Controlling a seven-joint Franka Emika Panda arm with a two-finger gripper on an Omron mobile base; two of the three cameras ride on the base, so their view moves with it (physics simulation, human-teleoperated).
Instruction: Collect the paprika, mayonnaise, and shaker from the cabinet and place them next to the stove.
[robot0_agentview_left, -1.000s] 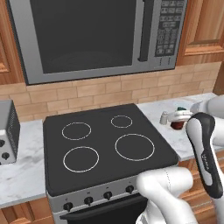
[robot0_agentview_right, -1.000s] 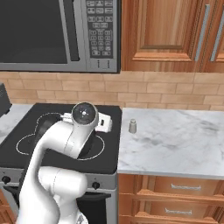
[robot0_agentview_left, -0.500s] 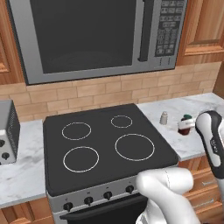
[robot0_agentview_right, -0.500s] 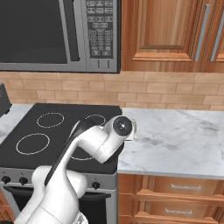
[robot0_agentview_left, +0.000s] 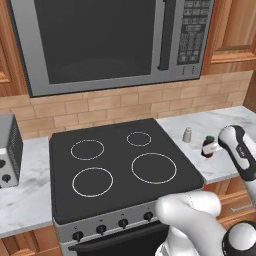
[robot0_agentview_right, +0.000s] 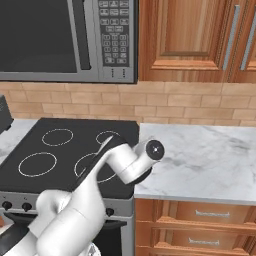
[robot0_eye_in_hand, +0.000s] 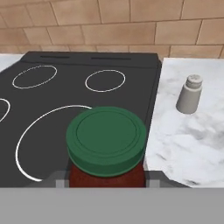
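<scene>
My gripper (robot0_agentview_left: 213, 148) is shut on the paprika (robot0_agentview_left: 207, 147), a dark red jar with a green lid. In the hand view the paprika (robot0_eye_in_hand: 106, 146) stands upright between the gripper (robot0_eye_in_hand: 107, 177) fingers. It is low over the marble counter (robot0_agentview_left: 225, 167), just right of the stove (robot0_agentview_left: 115, 165). The pale grey shaker (robot0_agentview_left: 187, 134) stands on the counter a little behind and left of it, and the shaker (robot0_eye_in_hand: 189, 94) is apart from the jar. Whether the jar touches the counter I cannot tell. The cabinet (robot0_agentview_right: 190, 35) doors are shut. The mayonnaise is out of view.
A microwave (robot0_agentview_left: 100, 40) hangs above the stove (robot0_agentview_right: 55, 155). A grey toaster oven (robot0_agentview_left: 7, 155) sits on the counter at the far left. My arm (robot0_agentview_right: 120, 165) reaches across the stove's right front corner. Open marble counter (robot0_agentview_right: 210, 160) stretches to the right.
The arm has swung right and stretched out with the paprika still held. The jar has come lower and a little nearer the counter's front. The shaker has not moved.
</scene>
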